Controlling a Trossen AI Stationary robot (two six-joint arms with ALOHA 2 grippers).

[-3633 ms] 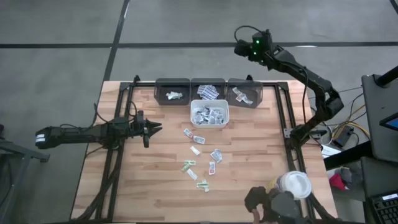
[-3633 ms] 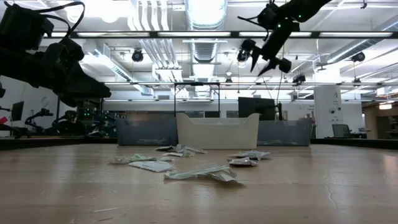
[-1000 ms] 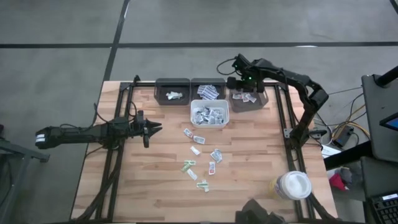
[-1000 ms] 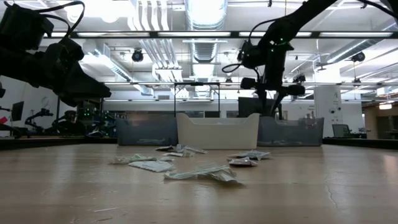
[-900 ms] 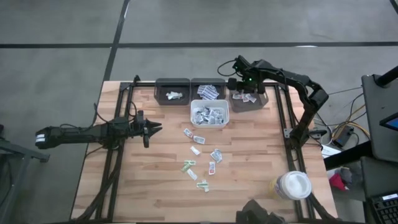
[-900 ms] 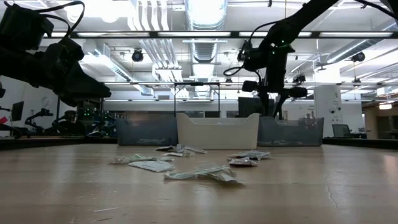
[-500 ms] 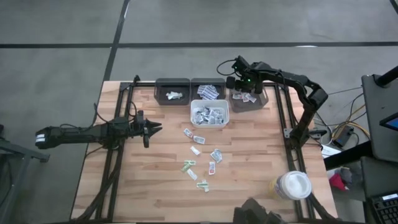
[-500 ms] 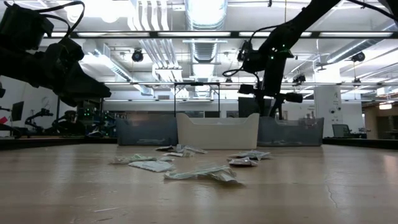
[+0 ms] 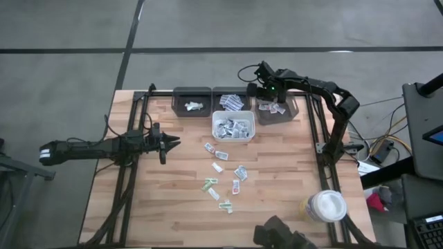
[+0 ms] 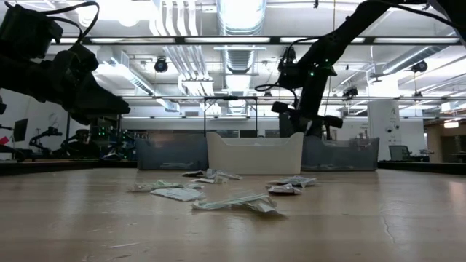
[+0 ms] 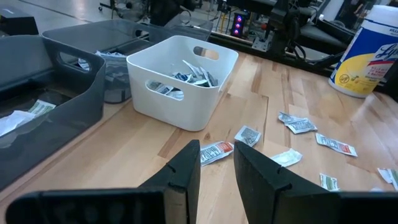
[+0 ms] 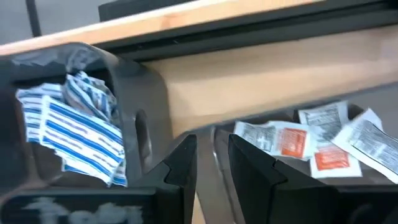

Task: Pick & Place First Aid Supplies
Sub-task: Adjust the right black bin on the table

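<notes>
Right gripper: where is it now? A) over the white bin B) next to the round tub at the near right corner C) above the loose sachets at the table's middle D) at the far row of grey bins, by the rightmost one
D: the high view shows the right gripper at the rightmost grey bin; its wrist view shows that bin's sachets just ahead.

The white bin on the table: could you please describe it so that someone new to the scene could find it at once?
Along the far edge of the wooden table stands a row of three dark grey bins. The white bin sits just in front of the middle one, holding sachets. It is the only white, handled container among them.
</notes>
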